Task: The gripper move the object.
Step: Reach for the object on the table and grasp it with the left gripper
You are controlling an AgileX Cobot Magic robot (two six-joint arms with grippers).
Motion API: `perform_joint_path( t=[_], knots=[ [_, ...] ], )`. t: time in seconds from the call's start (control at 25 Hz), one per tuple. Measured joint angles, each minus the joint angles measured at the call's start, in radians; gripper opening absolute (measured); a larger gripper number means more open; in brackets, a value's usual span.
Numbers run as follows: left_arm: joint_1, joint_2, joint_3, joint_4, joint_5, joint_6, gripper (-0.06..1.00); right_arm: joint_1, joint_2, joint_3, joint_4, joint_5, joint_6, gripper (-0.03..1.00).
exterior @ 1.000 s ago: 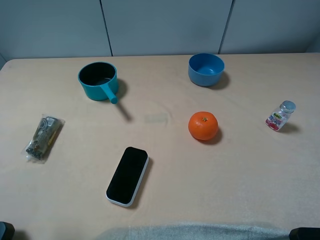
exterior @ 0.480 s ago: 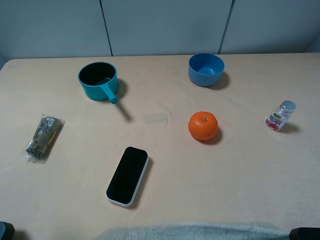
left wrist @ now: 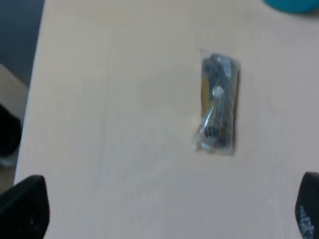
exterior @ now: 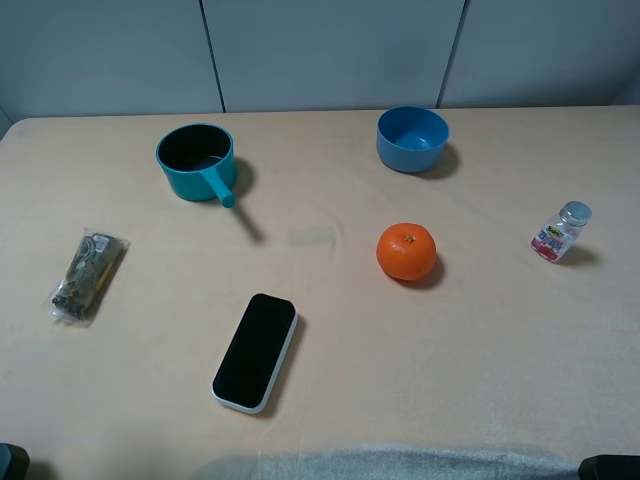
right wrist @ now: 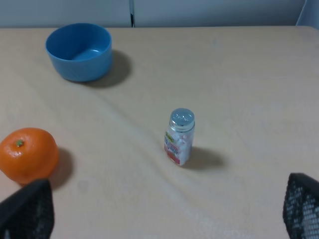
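Observation:
The object, a small clear crinkly packet (exterior: 88,275) with dark brownish-green contents, lies flat near the table's left edge. In the left wrist view the packet (left wrist: 218,102) lies ahead of my left gripper (left wrist: 167,211), apart from it. That gripper is open and empty, with one dark fingertip (left wrist: 22,211) showing at each side. My right gripper (right wrist: 164,209) is also open and empty, with the fingertips (right wrist: 301,206) wide apart. In the high view only dark bits of the arms show at the bottom corners, left (exterior: 10,462) and right (exterior: 610,467).
A black phone-like slab (exterior: 256,350) lies front centre. A teal pot (exterior: 196,160) stands back left and a blue bowl (exterior: 412,138) back right. An orange (exterior: 406,250) sits in the middle right. A small pink-labelled bottle (exterior: 561,232) stands far right, and also shows in the right wrist view (right wrist: 179,137).

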Motion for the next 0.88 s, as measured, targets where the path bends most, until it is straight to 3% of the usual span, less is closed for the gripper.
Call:
perform_joint_path(
  t=[0.88],
  knots=[
    [0.0,0.537,-0.034,-0.047,-0.028,0.007,0.98,0.0,0.0,0.0,0.0,-0.001,0.0,0.69]
  ],
)
